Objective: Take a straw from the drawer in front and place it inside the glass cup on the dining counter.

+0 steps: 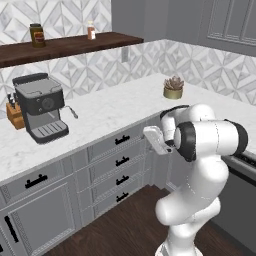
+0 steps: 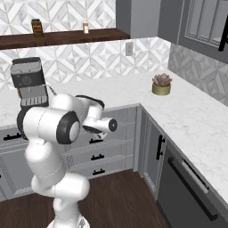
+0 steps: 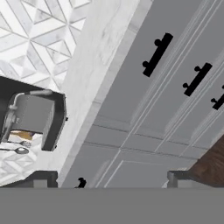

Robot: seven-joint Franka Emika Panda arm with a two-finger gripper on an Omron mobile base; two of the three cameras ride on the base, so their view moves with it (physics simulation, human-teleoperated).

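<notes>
We read no writing on the shelf jars (image 1: pixel 37 35). Tool (image 3: pixel 112 179) fingertips wide apart, empty, facing the shut top drawer (image 3: pixel 144 74) below the desk (image 1: pixel 115 112); straw hidden

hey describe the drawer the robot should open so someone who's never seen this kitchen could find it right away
Start at the white marble counter that carries the black espresso machine. To the machine's right, toward the corner, a stack of four grey drawers sits under the counter edge. The drawer is the top one, wide and shallow with a short black bar handle; the cabinet door to its left is taller.
</notes>
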